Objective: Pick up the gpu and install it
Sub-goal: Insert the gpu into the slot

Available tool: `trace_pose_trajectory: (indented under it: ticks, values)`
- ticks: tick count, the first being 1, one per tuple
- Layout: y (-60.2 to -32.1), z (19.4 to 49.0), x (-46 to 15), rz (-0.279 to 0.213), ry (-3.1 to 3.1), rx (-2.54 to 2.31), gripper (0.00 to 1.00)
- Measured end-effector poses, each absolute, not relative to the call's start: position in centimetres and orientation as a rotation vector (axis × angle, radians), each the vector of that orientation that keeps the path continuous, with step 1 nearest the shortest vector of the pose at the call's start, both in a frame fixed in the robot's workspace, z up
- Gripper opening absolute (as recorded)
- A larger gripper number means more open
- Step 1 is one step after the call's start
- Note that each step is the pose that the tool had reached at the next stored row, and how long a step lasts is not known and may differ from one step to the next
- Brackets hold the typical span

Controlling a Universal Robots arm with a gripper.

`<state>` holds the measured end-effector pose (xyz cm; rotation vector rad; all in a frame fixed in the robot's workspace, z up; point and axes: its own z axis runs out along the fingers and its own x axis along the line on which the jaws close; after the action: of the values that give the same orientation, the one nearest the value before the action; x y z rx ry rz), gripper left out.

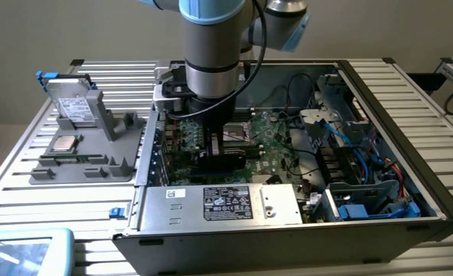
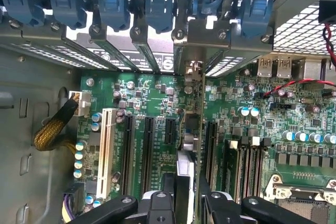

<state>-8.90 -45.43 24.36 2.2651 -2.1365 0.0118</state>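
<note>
gripper (image 2: 188, 198) is clamped on the gpu (image 2: 195, 129), card held on edge right under it; long axis runs parallel to the slots (image 2: 148, 148) on the motherboard (image 2: 247, 129), bracket end towards the case's back wall (image 2: 220, 35)

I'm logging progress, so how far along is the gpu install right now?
Pick-up looks done: the gpu sits edge-on between the fingers of the gripper, inside the open computer case. In hand: it is held over the motherboard's expansion slots. Left: seating it; I cannot tell whether it is in a slot yet, and the fingers grip it.
</note>
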Motion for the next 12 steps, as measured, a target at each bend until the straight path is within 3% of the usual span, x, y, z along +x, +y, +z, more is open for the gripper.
trace_pose_trajectory:
  ticks: [12]
  values:
    - [-45.48,24.3,-9.01,0.012,-2.133,2.269,0.27]
